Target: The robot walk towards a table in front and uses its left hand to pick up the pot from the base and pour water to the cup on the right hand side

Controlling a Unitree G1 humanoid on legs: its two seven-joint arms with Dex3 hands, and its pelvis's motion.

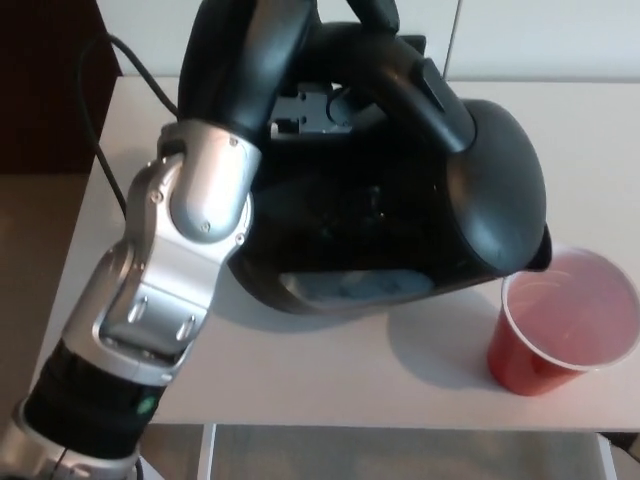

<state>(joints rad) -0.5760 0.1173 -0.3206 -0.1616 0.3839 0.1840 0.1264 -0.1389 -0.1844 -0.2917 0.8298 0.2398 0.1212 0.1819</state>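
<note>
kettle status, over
Left hand shut on kettle handle, kettle lifted and tilted, spout over red cup. Right hand not in view. Nothing in the way.

Bright, even light; soft shadow beneath pot (400,200); picture slightly soft, perhaps motion blur.

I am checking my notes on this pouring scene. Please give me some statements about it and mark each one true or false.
1. The black plastic kettle is tilted, its spout at the rim of the red plastic cup. True.
2. The red cup lies on its side. False: it stands upright.
3. The robot's right hand holds the cup. False: no right hand is in view.
4. The cup stands on the white table. True.
5. The silver left arm reaches up to the kettle's handle. True.
</note>
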